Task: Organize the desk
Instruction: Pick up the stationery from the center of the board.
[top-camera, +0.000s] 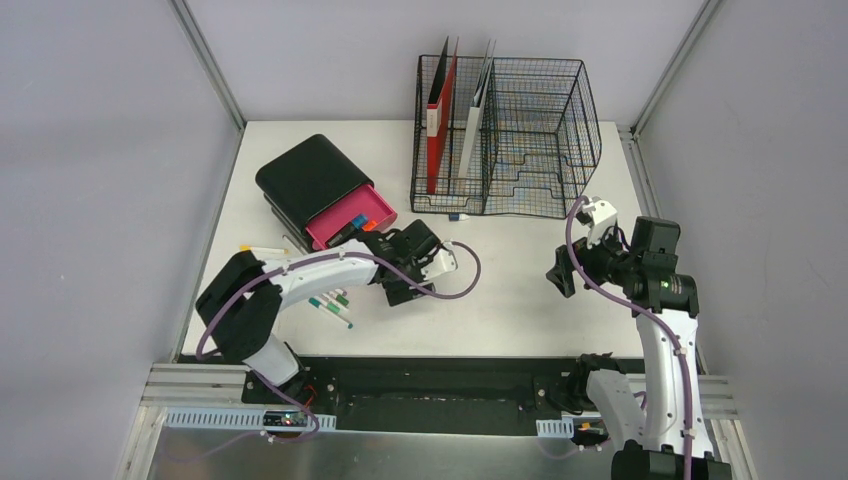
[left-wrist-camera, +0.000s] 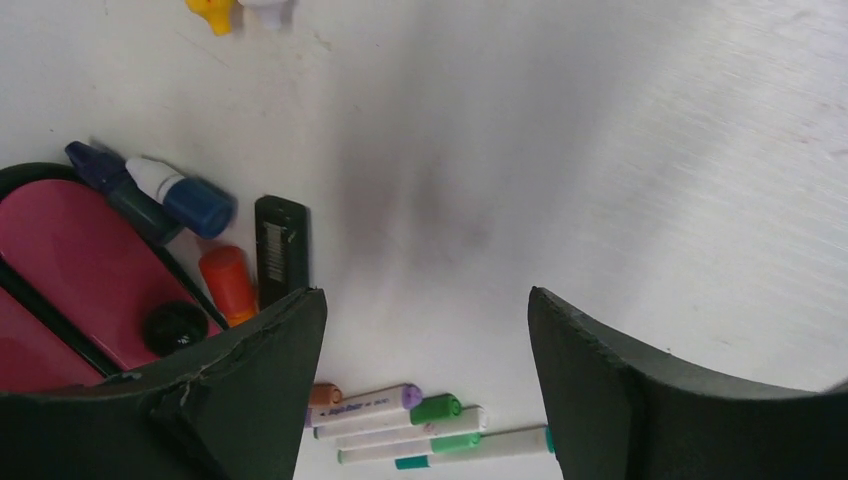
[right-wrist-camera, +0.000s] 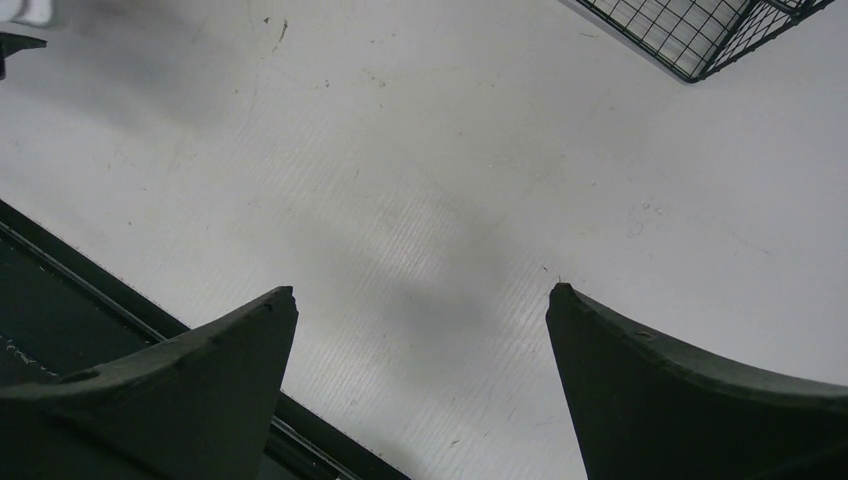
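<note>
The white desk holds a black drawer box whose pink drawer is pulled out. The left wrist view shows the pink drawer with a blue-capped marker, an orange one and a black flat piece at its edge. Several markers lie loose on the desk. My left gripper hangs open over bare desk beside the drawer, holding nothing. My right gripper is open and empty above the desk's right side.
A black wire-mesh rack with a red folder and a white one stands at the back; its corner shows in the right wrist view. A yellow-tipped item lies left of the drawer box. The front rail is near.
</note>
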